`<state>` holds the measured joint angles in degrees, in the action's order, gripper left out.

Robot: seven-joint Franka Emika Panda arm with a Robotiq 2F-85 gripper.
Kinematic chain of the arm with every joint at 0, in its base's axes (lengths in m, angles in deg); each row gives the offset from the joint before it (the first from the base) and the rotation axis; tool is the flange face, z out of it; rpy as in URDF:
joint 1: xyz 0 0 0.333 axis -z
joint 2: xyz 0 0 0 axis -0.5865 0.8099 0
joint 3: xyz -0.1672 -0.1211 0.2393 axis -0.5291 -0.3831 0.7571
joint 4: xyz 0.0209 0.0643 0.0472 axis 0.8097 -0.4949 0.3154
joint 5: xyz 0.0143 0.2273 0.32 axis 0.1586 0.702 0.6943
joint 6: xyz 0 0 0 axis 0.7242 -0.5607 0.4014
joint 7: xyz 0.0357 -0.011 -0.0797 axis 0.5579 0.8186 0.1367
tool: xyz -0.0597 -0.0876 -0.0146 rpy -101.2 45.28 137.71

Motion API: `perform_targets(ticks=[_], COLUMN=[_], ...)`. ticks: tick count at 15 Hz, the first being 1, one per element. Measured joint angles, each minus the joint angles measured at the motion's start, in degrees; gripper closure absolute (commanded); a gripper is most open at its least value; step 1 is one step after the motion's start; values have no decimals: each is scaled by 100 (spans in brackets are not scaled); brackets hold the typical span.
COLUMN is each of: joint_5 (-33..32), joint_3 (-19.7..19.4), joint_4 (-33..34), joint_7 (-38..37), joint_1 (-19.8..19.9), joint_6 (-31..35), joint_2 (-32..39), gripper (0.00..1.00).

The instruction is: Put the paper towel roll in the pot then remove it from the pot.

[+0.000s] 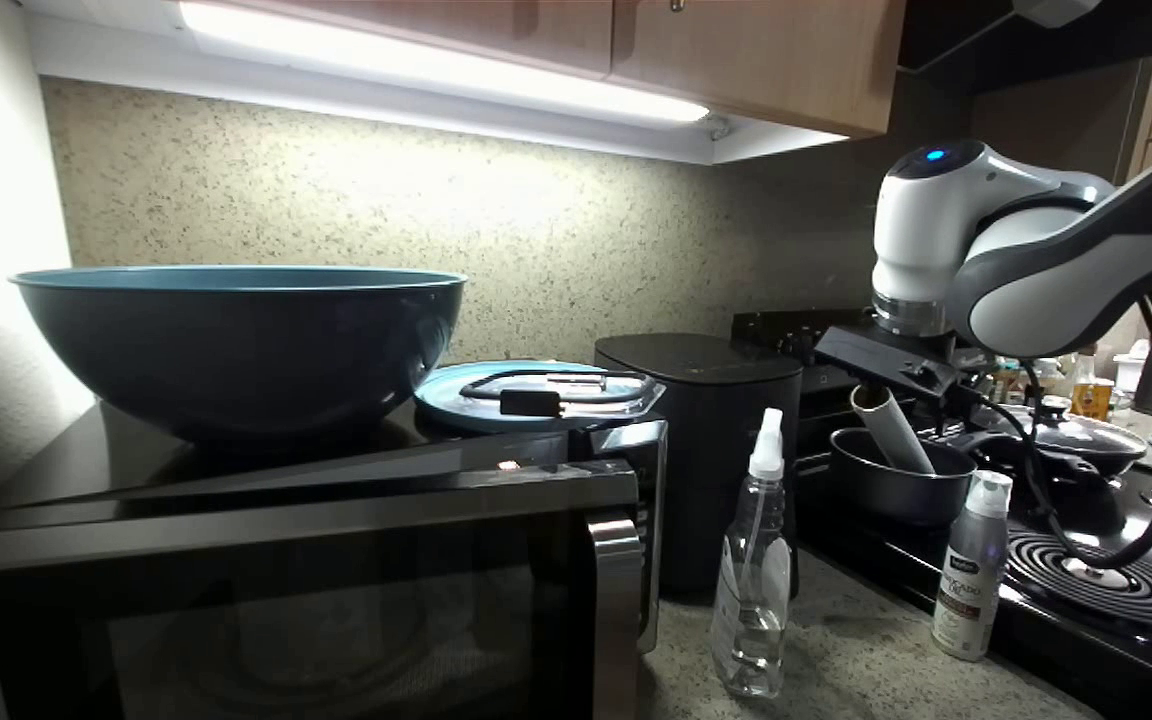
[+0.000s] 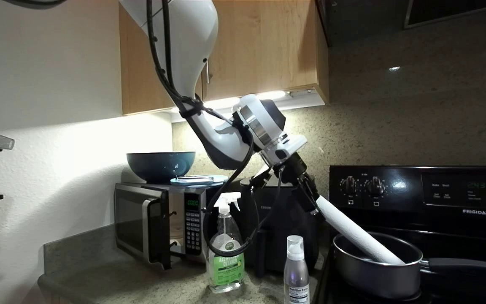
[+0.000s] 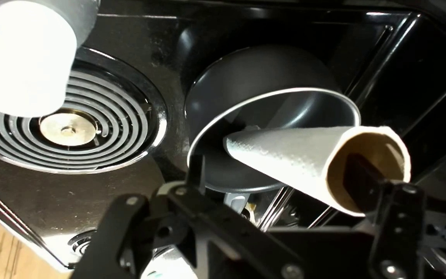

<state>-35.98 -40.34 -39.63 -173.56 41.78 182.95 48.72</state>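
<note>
1. Paper towel roll (image 2: 357, 231): leans, lower end inside the pot (image 2: 376, 278), upper end beyond the rim toward 10 o'clock in an exterior view
2. Pot: stands on the stove top (image 3: 103, 205), a coil burner (image 3: 68, 130) near it at 9 o'clock in the wrist view
3. Gripper (image 3: 274, 157): fingers (image 3: 196, 170) spread apart, one within the roll's hollow upper end, the other outside; whether the inner finger touches the roll cannot be told
4. Clear spray bottle (image 1: 756, 590): stands upright at 8 o'clock from the pot in an exterior view
5. White-capped bottle (image 1: 972, 570): stands near the pot at 5 o'clock in an exterior view
</note>
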Motion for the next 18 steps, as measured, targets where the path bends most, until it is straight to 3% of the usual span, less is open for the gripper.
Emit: perform_targets(ticks=[9, 18], joint_5=[0, 0], joint_3=[-14, -5], joint_4=[54, 88], joint_7=[0, -1], joint_1=[0, -6], joint_6=[0, 2], joint_2=[6, -80], gripper=[97, 100])
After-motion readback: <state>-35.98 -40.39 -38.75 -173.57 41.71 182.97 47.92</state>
